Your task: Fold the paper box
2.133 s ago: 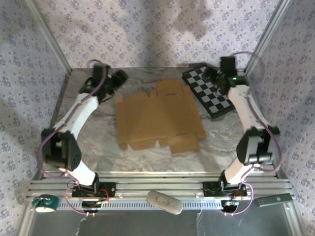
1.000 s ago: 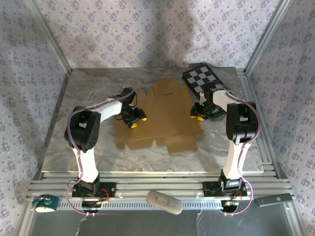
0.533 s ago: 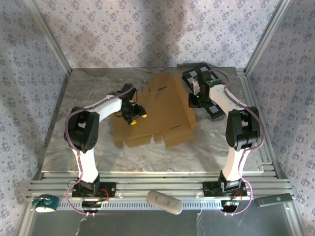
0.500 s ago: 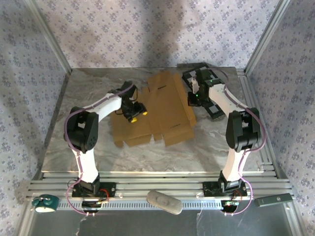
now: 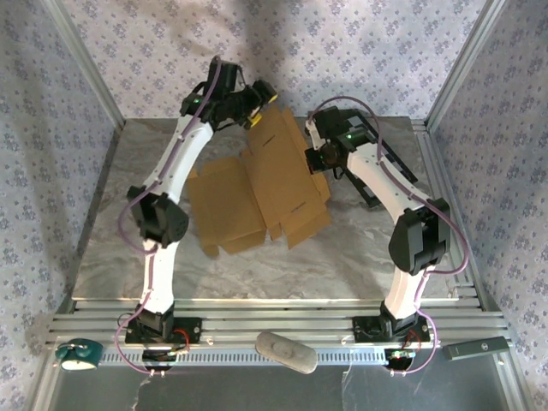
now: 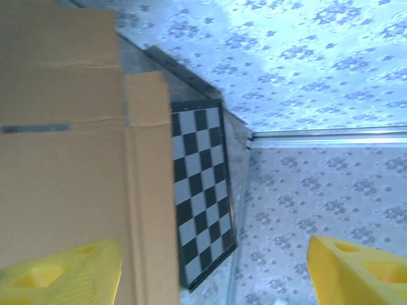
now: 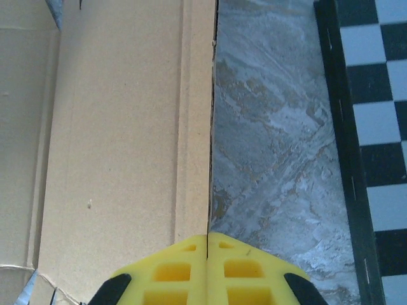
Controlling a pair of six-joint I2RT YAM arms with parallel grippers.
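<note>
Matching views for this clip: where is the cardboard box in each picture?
Top external: box in the centre, tilted.
Left wrist: box covers the left side.
Right wrist: box takes the left half, its edge running into the right pincer.
Shared landmark: checkerboard, just right of the box; from above, the right arm covers most of it.

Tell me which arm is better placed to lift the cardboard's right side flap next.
Right, probably. The right gripper is shut, apparently pinching the right edge of the paper box. The left gripper hangs open, high up by the far edge.
</note>
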